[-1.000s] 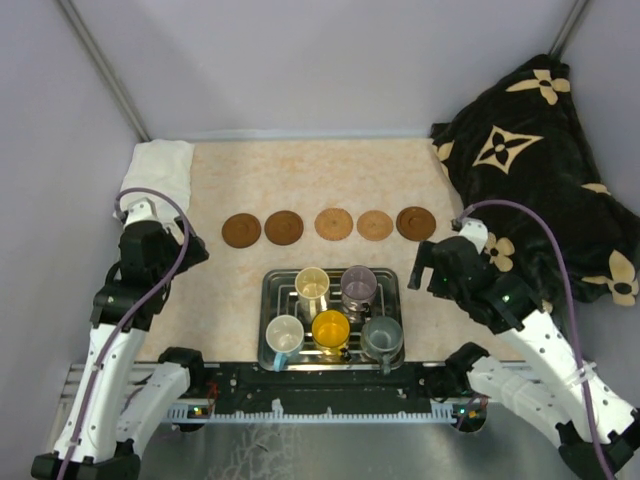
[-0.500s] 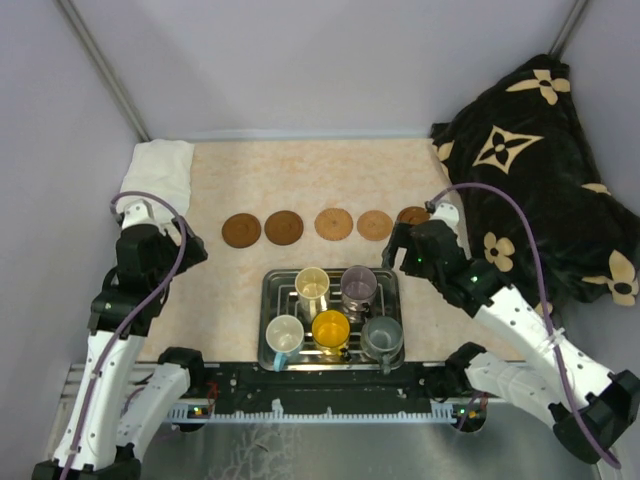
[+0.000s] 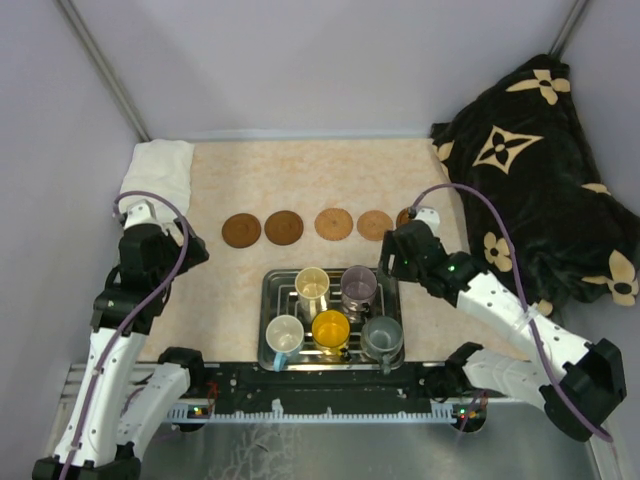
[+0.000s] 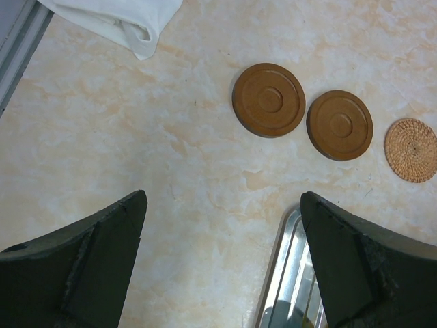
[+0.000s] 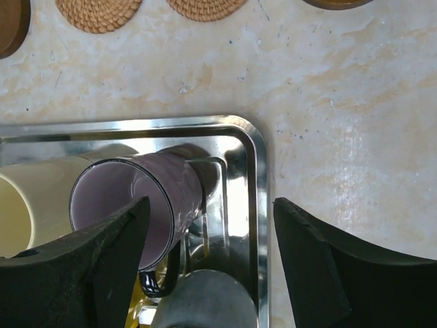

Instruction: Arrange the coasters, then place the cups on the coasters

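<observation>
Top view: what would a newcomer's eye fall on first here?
The black flower-patterned blanket heaped at the far right. Next, five coloured cups packed in a steel tray at the near edge, with five brown coasters in a row behind it. The right gripper hangs open over the tray's back right corner.

Top camera is looking steeply down from high at the near side, covering the whole bench. Left wrist camera is looking down from mid height, right wrist camera from closer. Each is sharing coasters and tray edge with the top view.
</observation>
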